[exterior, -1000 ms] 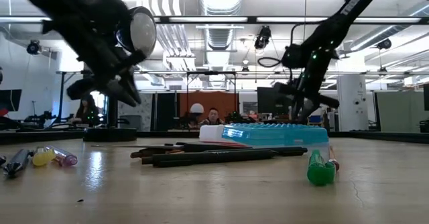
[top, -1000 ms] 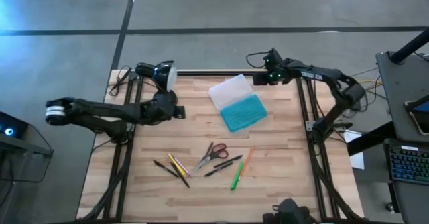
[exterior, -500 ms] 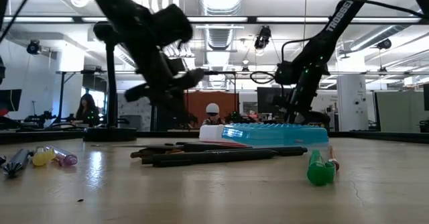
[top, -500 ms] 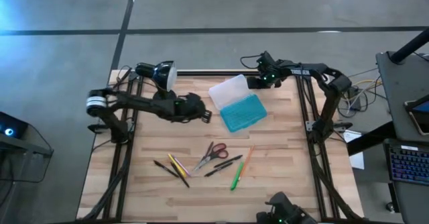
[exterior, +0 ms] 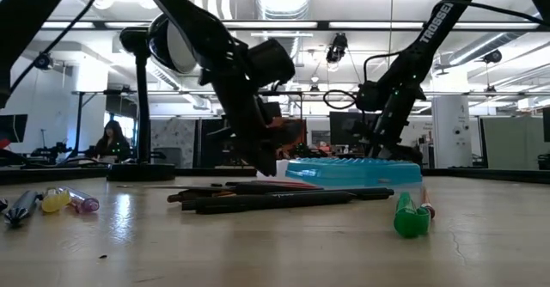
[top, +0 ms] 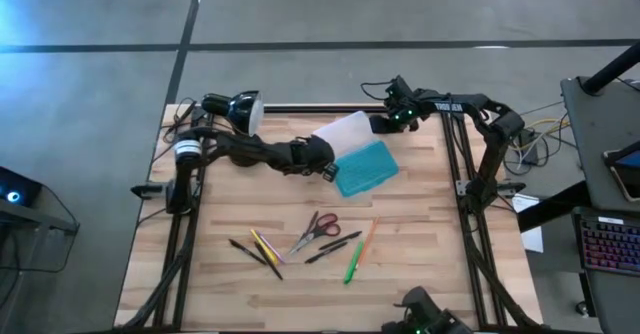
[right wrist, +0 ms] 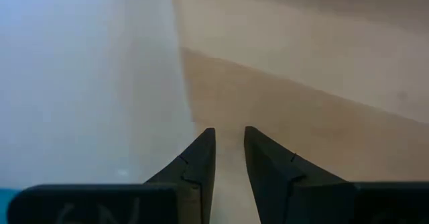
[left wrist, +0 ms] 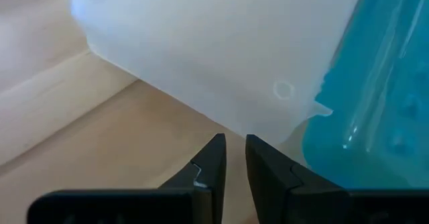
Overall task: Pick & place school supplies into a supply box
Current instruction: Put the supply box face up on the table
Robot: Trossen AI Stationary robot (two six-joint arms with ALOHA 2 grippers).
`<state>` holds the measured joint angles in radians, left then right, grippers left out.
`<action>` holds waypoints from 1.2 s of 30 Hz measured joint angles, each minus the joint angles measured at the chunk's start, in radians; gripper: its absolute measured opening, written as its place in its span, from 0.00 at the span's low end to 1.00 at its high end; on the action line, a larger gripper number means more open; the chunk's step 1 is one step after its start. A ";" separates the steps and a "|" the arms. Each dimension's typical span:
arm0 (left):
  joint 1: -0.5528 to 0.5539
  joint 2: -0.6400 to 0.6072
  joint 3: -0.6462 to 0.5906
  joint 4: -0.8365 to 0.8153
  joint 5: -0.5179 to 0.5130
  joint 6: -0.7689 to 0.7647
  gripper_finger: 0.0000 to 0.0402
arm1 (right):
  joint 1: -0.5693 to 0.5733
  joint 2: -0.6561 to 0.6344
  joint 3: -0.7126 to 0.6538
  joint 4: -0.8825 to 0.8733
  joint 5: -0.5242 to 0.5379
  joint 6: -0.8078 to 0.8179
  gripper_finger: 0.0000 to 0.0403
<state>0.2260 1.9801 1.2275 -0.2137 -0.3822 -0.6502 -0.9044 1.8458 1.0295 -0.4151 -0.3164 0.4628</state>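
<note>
Box point(top: 355, 152) first: from above it lies open toward the far edge of the tabletop point(top: 420, 264), clear half behind, teal half in front, nothing in it. My left gripper point(top: 325, 170) sits at its left side; my right gripper point(top: 385, 122) sits at its far right corner. Scissors point(top: 316, 230), green marker point(top: 353, 262), orange pencil point(top: 368, 237) and pens point(top: 334, 247) lie loose near the front edge, with more pencils point(top: 264, 246) beside them, all well apart from the box.

Seen level with the tabletop, my left gripper point(exterior: 266, 160) hangs low, just beside the teal half point(exterior: 352, 171).

Through my left wrist, my fingers point(left wrist: 211, 163) stand a narrow slit apart, gripping nothing, aimed at the clear half's point(left wrist: 201, 56) edge near the hinge.

Through my right wrist, the fingers point(right wrist: 198, 160) are likewise nearly closed and empty, beside the clear wall point(right wrist: 87, 90).

I judge the box light, thin and slick, likely to skate if nudged; its rim is the place to pinch. The supplies look stiff, light and prone to roll, so I would take each across its middle.
</note>
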 joint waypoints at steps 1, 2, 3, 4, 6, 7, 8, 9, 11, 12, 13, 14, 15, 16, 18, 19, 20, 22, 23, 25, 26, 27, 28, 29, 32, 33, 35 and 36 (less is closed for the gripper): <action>0.000 0.009 0.009 -0.007 0.001 0.006 0.11 | 0.002 0.000 -0.001 0.000 -0.002 -0.006 0.18; 0.000 0.016 0.014 -0.016 0.002 0.013 0.11 | 0.002 0.000 -0.002 0.000 -0.006 -0.010 0.18; 0.000 0.020 0.017 -0.019 0.004 0.019 0.11 | 0.002 0.000 -0.004 0.002 -0.015 -0.015 0.18; 0.000 0.022 0.017 -0.020 0.008 0.022 0.11 | 0.002 0.000 -0.005 0.005 -0.022 -0.019 0.18; 0.000 0.023 0.015 -0.021 0.011 0.023 0.11 | 0.002 0.000 -0.006 0.009 -0.034 -0.025 0.18; 0.000 0.023 0.015 -0.024 0.012 0.024 0.11 | 0.002 0.000 -0.007 0.011 -0.038 -0.032 0.18; 0.000 0.023 0.015 -0.027 0.012 0.027 0.11 | 0.002 -0.001 -0.007 0.011 -0.045 -0.042 0.18; 0.000 0.023 0.014 -0.031 0.012 0.030 0.11 | 0.002 -0.004 -0.007 0.010 -0.050 -0.052 0.18; 0.000 0.023 0.013 -0.039 0.019 0.040 0.11 | 0.002 -0.018 -0.010 0.001 -0.069 -0.065 0.18; 0.000 0.020 0.012 -0.040 0.019 0.046 0.11 | 0.003 -0.030 -0.011 0.000 -0.073 -0.067 0.18; 0.000 0.019 0.012 -0.041 0.019 0.049 0.11 | 0.003 -0.044 -0.011 0.004 -0.078 -0.067 0.18; 0.000 0.018 0.012 -0.040 0.021 0.051 0.11 | 0.003 -0.061 -0.009 0.005 -0.087 -0.068 0.18; 0.000 0.017 0.012 -0.041 0.024 0.053 0.11 | 0.002 -0.078 -0.007 0.007 -0.099 -0.069 0.18; 0.000 0.016 0.011 -0.041 0.025 0.055 0.11 | 0.002 -0.097 -0.006 0.009 -0.116 -0.070 0.18; 0.000 0.016 0.011 -0.041 0.025 0.059 0.11 | 0.002 -0.141 -0.006 0.008 -0.144 -0.070 0.18; 0.000 0.016 0.011 -0.041 0.025 0.060 0.11 | 0.002 -0.166 -0.006 0.008 -0.166 -0.070 0.18; 0.000 0.016 0.011 -0.040 0.025 0.060 0.11 | 0.003 -0.190 -0.005 0.008 -0.189 -0.070 0.18; 0.000 0.016 0.011 -0.039 0.025 0.062 0.11 | 0.011 -0.238 -0.003 0.009 -0.241 -0.060 0.18; 0.000 0.016 0.011 -0.039 0.025 0.065 0.11 | 0.019 -0.259 -0.003 0.009 -0.266 -0.054 0.18; 0.000 0.016 0.011 -0.037 0.025 0.079 0.11 | 0.048 -0.295 -0.001 0.009 -0.303 -0.025 0.18; 0.000 0.016 0.011 -0.036 0.024 0.084 0.11 | 0.067 -0.311 0.000 0.011 -0.308 -0.010 0.18; 0.000 0.015 0.011 -0.038 0.024 0.090 0.11 | 0.089 -0.326 0.002 0.011 -0.307 0.002 0.18; 0.000 0.015 0.012 -0.037 0.024 0.099 0.11 | 0.113 -0.338 0.009 0.012 -0.309 0.007 0.18; 0.000 0.015 0.015 -0.038 0.030 0.106 0.11 | 0.139 -0.348 0.016 0.019 -0.306 0.015 0.18; -0.001 0.015 0.029 -0.046 0.055 0.121 0.11 | 0.216 -0.357 0.034 0.071 -0.296 0.062 0.18; -0.003 0.015 0.037 -0.041 0.065 0.128 0.11 | 0.241 -0.358 0.039 0.106 -0.295 0.085 0.18; -0.005 0.015 0.055 -0.023 0.084 0.141 0.11 | 0.285 -0.356 0.046 0.196 -0.296 0.132 0.18; -0.005 0.014 0.064 -0.019 0.087 0.141 0.11 | 0.306 -0.354 0.046 0.230 -0.301 0.158 0.18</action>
<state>0.2211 1.9938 1.2914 -0.2324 -0.2955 -0.5090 -0.5985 1.4920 1.0758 -0.1848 -0.6172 0.6213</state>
